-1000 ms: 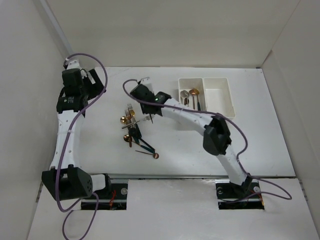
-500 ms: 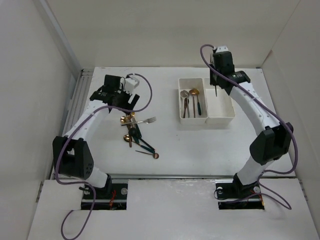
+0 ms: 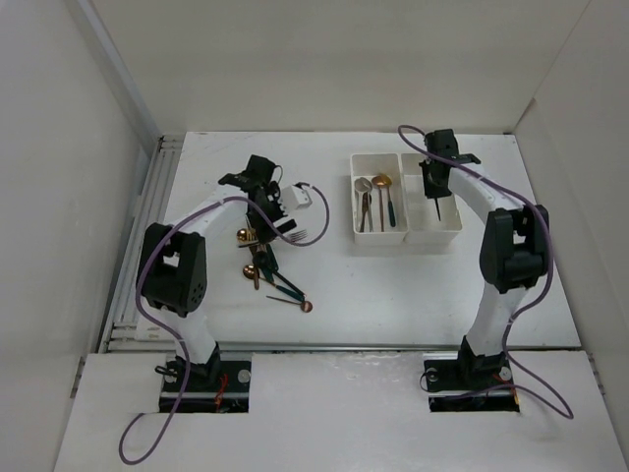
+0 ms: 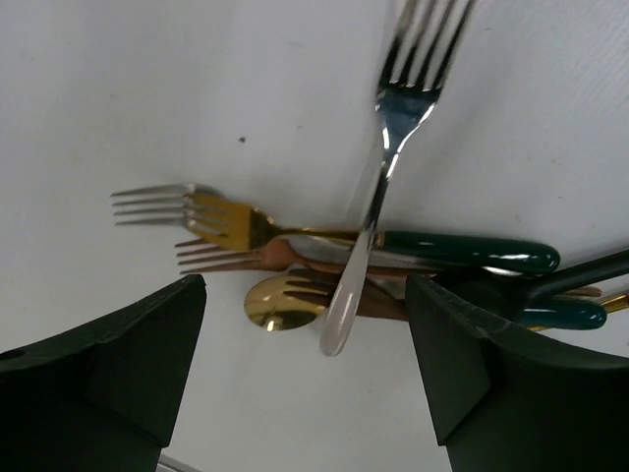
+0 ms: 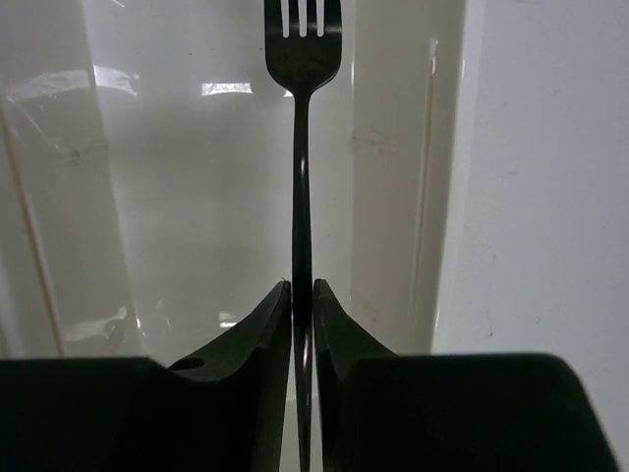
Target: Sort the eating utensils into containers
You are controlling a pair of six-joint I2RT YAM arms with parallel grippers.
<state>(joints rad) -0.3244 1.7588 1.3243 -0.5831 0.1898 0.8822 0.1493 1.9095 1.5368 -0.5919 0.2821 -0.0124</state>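
Observation:
A pile of utensils [image 3: 261,258] lies left of the middle of the table, with a silver fork [image 3: 301,237] at its right. My left gripper [image 3: 267,210] hovers over the pile, open and empty. In the left wrist view its gripper [image 4: 307,295] frames the silver fork [image 4: 391,147], a gold fork with a teal handle [image 4: 462,252], a copper fork [image 4: 224,259] and a gold spoon [image 4: 275,305]. My right gripper [image 3: 435,177] is shut on a dark fork [image 5: 302,147] over the right bin [image 3: 449,222]. The left bin [image 3: 356,211] holds several utensils.
White walls enclose the table on the left, back and right. A copper spoon [image 3: 295,304] lies nearest the front edge. The left arm's elbow [image 3: 175,267] stands left of the pile. The right arm's elbow [image 3: 511,246] stands right of the bins.
My right gripper carried the dark fork from the pile to the right bin and has come down over it. My left arm swung from the far left to over the pile.

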